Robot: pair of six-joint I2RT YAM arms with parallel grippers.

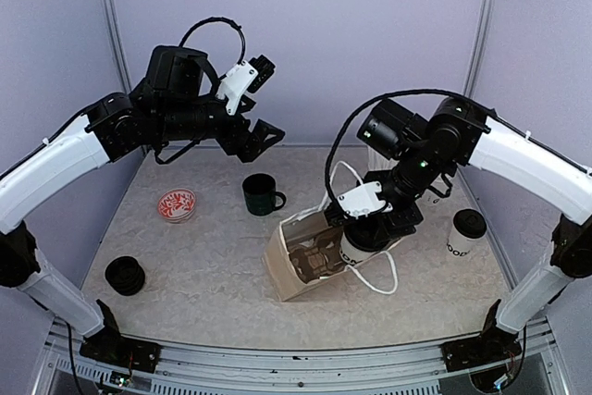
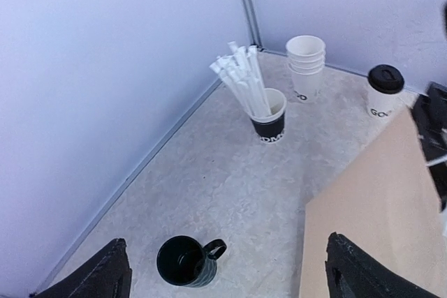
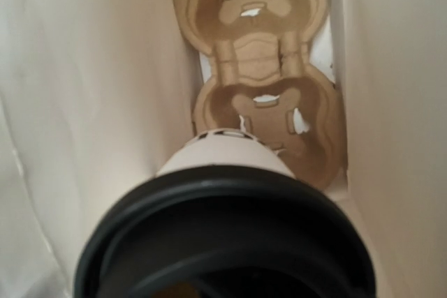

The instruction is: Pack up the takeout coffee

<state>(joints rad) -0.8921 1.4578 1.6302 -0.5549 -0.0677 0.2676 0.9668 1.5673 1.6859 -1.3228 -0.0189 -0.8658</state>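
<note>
**Top external**
- Left gripper (image 1: 260, 141): raised over the back of the worktop (image 1: 213, 256). Jaws released, nothing between them.
- Right gripper (image 1: 370, 228): at the mouth of the paper bag (image 1: 291, 270). Jaws grasping a lidded cup (image 1: 356, 254), which is partly inside the bag mouth.
- Second lidded cup (image 1: 465, 232): upright on the worktop, right of the bag and apart from it.
- Also present: green mug (image 1: 262, 194), red dish (image 1: 176, 204), black round item (image 1: 124, 275).

**Left wrist**
- Left gripper (image 2: 229, 255): jaws spread to the lower corners, empty.
- Green mug (image 2: 185, 261) below.
- Farther off: cup of straws (image 2: 268, 118), stack of lidless cups (image 2: 306, 66), and the second lidded cup (image 2: 385, 91) near the wall.
- Paper bag (image 2: 377, 200): its side is at the right.

**Right wrist**
- Lidded cup (image 3: 223, 242): its black lid fills the foreground and its base points down the bag.
- Cardboard carrier (image 3: 262, 75): lies at the bag's far end, sockets vacant.
- The jaws themselves are hidden behind the lid.

**Status (judged)**
- First cup is entering the bag but is not seated in the carrier.
- Second cup is not yet packed.
- Roughly a third done.
</note>
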